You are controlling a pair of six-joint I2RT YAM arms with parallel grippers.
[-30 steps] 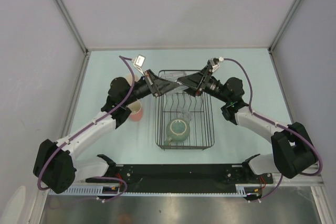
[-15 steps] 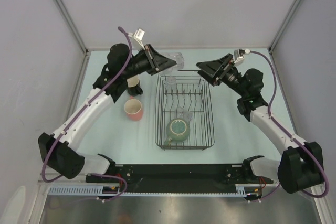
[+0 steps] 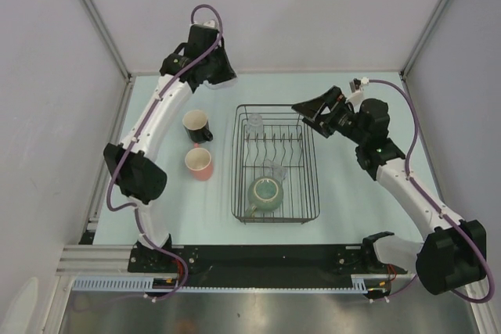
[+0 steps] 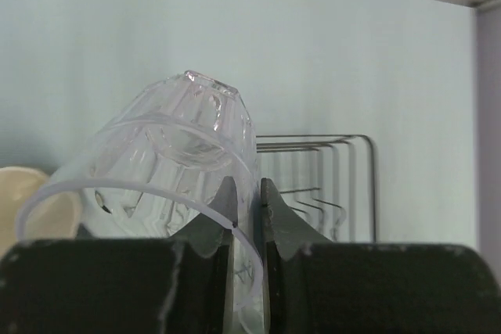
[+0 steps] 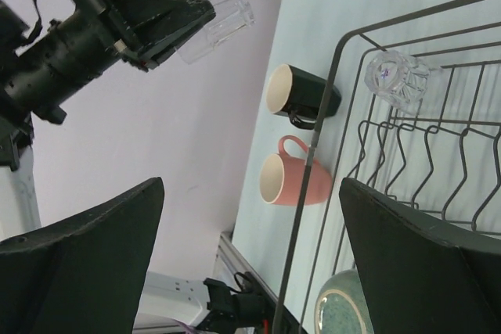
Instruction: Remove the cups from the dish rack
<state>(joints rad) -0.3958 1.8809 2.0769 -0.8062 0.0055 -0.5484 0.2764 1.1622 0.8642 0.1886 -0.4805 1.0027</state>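
Note:
My left gripper (image 3: 224, 74) is raised high over the table's far left and is shut on the rim of a clear glass tumbler (image 4: 172, 142), one finger inside and one outside; the right wrist view also shows the tumbler (image 5: 217, 12). The black wire dish rack (image 3: 236, 163) holds a sage-green mug (image 3: 266, 193) at its near end and two clear glasses, one in the far left corner (image 3: 254, 123) and one mid-rack (image 3: 274, 170). A dark pale-rimmed cup (image 3: 197, 125) and a salmon-pink cup (image 3: 200, 163) stand on the table left of the rack. My right gripper (image 3: 308, 109) is open and empty above the rack's far right corner.
Grey walls close in the table on the left, back and right. The black arm-base rail (image 3: 266, 260) runs along the near edge. The left arm (image 3: 153, 127) reaches up over the two cups on the table.
My left gripper carried the clear tumbler from above the rack's far end back and to the left. My right gripper drew back to the right, away from the rack.

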